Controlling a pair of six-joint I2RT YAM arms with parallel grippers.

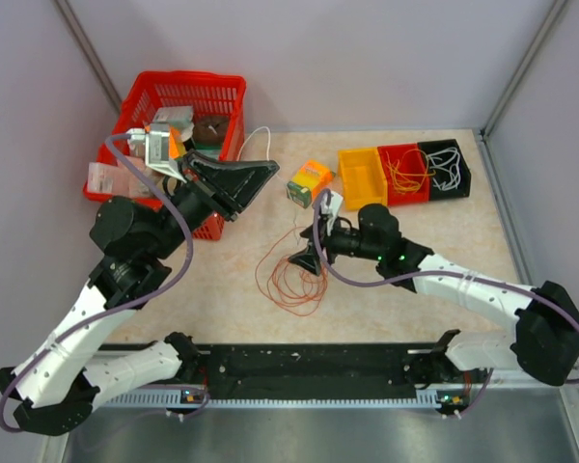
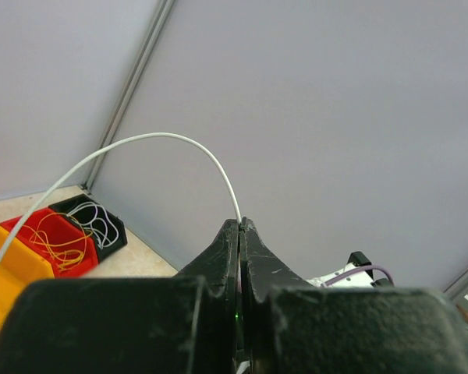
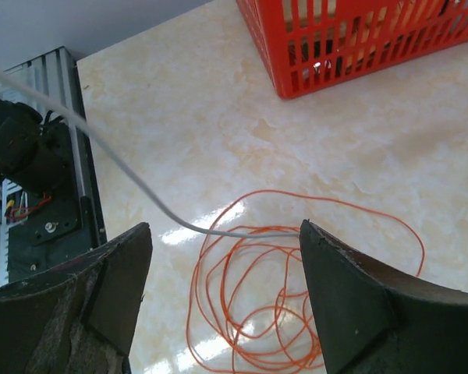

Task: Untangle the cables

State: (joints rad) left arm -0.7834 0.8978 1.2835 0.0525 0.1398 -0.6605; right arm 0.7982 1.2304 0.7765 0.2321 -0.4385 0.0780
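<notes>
My left gripper (image 1: 271, 169) is raised next to the red basket and is shut on a thin white cable (image 1: 255, 135). In the left wrist view the jaws (image 2: 240, 223) are pressed together and the white cable (image 2: 164, 139) arcs up out of their tip and away to the left. An orange-red cable (image 1: 289, 280) lies in loose loops on the table. My right gripper (image 1: 305, 260) hangs open well above that coil. In the right wrist view the open gripper (image 3: 226, 234) frames the orange coil (image 3: 281, 312), and a white cable (image 3: 140, 183) crosses the gap to the right fingertip.
A red basket (image 1: 222, 96) with odd items stands at the back left. Yellow (image 1: 362, 176), red (image 1: 402, 172) and black (image 1: 445, 166) bins sit at the back right; the red holds yellow wires, the black white wires. An orange and green box (image 1: 309, 181) lies mid-table.
</notes>
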